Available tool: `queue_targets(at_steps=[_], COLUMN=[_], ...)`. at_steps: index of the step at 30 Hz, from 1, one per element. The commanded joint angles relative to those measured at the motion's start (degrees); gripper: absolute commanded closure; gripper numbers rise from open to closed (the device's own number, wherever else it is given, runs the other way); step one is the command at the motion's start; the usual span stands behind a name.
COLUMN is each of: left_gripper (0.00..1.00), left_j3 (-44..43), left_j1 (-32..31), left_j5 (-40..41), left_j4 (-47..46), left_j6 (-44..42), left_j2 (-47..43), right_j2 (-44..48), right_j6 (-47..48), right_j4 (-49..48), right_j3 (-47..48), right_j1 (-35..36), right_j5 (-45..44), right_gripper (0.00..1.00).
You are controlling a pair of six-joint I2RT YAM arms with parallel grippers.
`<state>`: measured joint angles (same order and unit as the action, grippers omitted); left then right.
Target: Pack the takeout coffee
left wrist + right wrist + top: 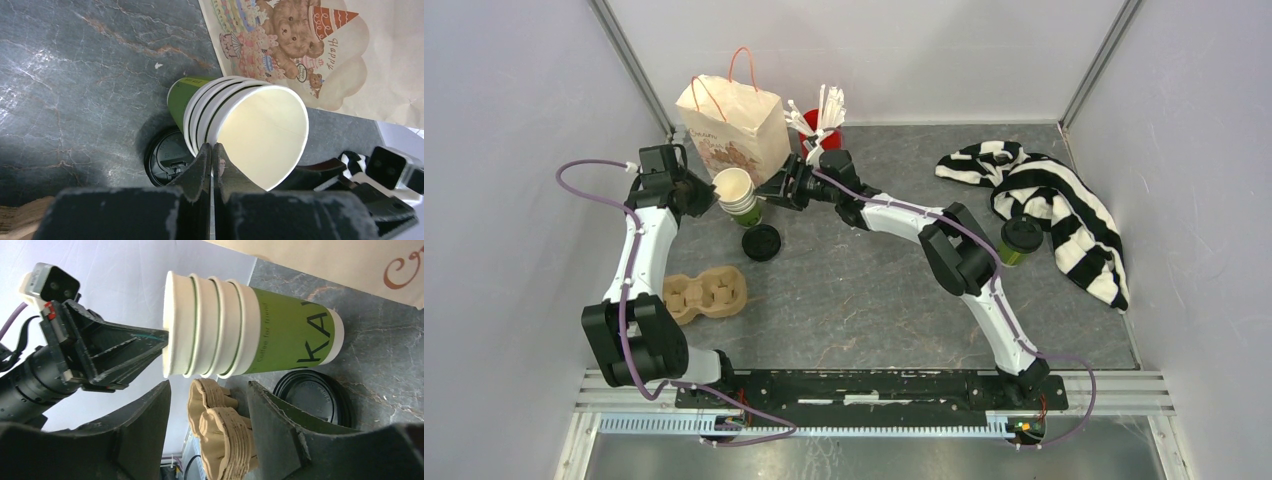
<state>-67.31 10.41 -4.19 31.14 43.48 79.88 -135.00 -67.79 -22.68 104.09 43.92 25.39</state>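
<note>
The one capped cup (1021,240) I can find stands upright toward the right edge of the counter, about midway from far to near, right against the striped cloth (1064,210), and no gripper is anywhere near it; a second capped cup doesn't show in any view. All the action is up by the far left corner, where the stack of open cups (739,195) sits just in front of the paper bag (734,125). The left gripper (212,149) is pinched tight on the rim wall of the top cup, one finger inside and one outside. The right gripper (209,385) is spread wide beside the stack's lower cups, holding nothing. Here's the danger, as I read it: these cups nest tightly, so a pull on that thin rim could drag two or three along, or crease the paper lip. If the right jaws close too high they clamp the very cup being pulled, and nothing separates; too hard and the wall buckles. A sideways tug could tip the stack onto the loose lid (762,242) lying just on its near side, or shove it into the bag. The cup carrier (707,293) waits nearer the left edge, untouched. And watch the right arm's elbow, close to that capped cup: a careless swing could knock it over.
</note>
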Motion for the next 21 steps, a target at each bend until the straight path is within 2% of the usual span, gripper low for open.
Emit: queue_targets(at_steps=[1, 10, 14, 21], left_gripper=[0.98, 0.98, 0.98, 0.98], left_j3=[-0.6, -0.5, -0.8, -1.3], left_j1=[0.0, 0.0, 0.0, 0.0], left_j5=[-1.8, -2.7, -2.7, -2.4], left_j4=[-2.3, -2.4, -2.3, -2.2], left_j6=[0.9, 0.5, 0.4, 0.0], left_j2=[-1.9, -1.7, -1.3, -0.6], right_j2=[-2.4, -6.5, -6.3, -5.6], right_j6=[-2.2, -2.8, -2.8, -4.3], right_j4=[-4.0, -2.6, -3.6, -6.7], right_j3=[1.4, 7.1, 7.0, 5.6], right_j1=[0.2, 0.2, 0.3, 0.2], right_j5=[0.0, 0.2, 0.7, 0.5], right_gripper=[0.37, 0.36, 0.29, 0.23])
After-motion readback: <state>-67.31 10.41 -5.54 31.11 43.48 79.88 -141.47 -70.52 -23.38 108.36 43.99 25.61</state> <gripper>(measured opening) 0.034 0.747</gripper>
